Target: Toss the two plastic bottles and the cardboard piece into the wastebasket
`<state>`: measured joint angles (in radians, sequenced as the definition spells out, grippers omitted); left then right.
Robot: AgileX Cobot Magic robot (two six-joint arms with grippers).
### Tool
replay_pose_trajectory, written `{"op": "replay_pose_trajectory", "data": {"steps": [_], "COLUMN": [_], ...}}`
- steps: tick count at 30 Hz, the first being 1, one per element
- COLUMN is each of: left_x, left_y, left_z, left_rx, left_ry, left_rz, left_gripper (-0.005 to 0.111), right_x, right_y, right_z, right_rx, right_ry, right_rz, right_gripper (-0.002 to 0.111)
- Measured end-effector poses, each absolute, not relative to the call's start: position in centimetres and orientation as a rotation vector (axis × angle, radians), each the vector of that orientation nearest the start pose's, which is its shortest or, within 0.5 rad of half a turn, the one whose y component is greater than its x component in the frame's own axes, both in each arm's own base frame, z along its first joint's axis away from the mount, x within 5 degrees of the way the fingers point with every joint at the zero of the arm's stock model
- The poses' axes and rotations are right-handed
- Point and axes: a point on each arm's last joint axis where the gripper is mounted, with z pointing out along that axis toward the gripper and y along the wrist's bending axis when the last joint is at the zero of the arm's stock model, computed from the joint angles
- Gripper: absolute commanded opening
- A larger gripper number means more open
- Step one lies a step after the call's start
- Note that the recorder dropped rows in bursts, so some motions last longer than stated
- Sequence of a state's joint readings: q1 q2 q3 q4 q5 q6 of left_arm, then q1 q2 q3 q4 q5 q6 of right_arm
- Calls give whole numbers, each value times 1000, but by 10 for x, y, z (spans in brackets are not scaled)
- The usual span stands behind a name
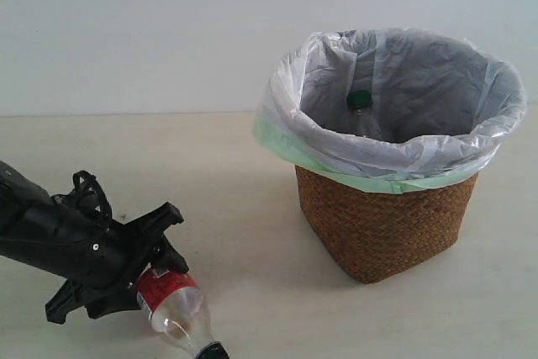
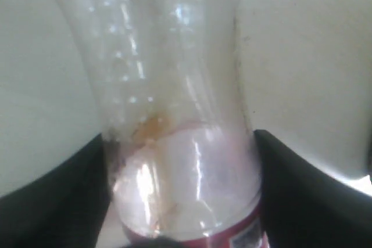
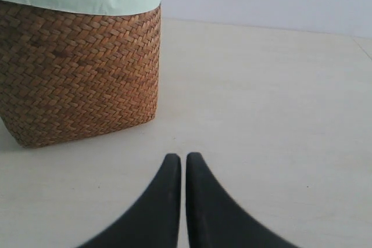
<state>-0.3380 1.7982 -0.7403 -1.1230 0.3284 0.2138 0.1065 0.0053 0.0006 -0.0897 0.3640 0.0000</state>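
Red-label bottle lies on the table, well apart from the basket. Left claw presses its labelled body from both sides. Expect light, thin, slippery plastic that dents: hold the label band gently.

Exterior view: raised and set back, looking slightly down across the table to a pale wall. Left wrist view: pressed close against the red-label bottle, also seen low at the left of the exterior view. Right wrist view: low over the table, facing the nearby wastebasket, which the exterior view shares.
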Motion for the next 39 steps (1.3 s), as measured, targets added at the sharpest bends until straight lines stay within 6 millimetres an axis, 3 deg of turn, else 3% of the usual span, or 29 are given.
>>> {"op": "replay_pose_trajectory", "data": {"steps": [4, 7, 10, 14, 17, 22, 25, 27, 30, 34, 36, 39], "left_x": [276, 289, 303, 315, 320, 320, 319, 319, 319, 324, 331, 345], "left_y": [-126, -129, -131, -124, -109, -69, -54, -49, -48, -53, -63, -90], "left_z": [120, 142, 179, 234, 274, 335, 362, 374, 378, 368, 359, 339], "left_rx": [-644, -478, -319, -233, -171, -155, -177, -184, -190, -178, -150, -86], "left_ry": [2767, 2747, 2667, 2580, 2595, 2638, 2579, 2537, 2525, 2572, 2605, 2662], "left_rz": [-730, -774, -782, -699, -510, 80, 291, 343, 365, 316, 210, -129], "left_gripper": [4, 4, 4, 4, 4, 4, 4, 4, 4, 4, 4, 7], "right_x": [53, 53, 53, 53, 53, 53, 53, 53, 53, 53, 53, 53], "right_y": [3, 3, 3, 3, 3, 3, 3, 3, 3, 3, 3, 3], "right_z": [180, 180, 180, 180, 180, 180, 180, 180, 180, 180, 180, 180], "right_rx": [-154, -154, -154, -154, -154, -154, -154, -154, -154, -154, -154, -154], "right_ry": [1846, 1846, 1846, 1846, 1846, 1846, 1846, 1846, 1846, 1846, 1846, 1846], "right_rz": [-14, -14, -14, -14, -14, -14, -14, -14, -14, -14, -14, -14], "right_gripper": [0, 0, 0, 0, 0, 0, 0, 0, 0, 0, 0, 0]}}
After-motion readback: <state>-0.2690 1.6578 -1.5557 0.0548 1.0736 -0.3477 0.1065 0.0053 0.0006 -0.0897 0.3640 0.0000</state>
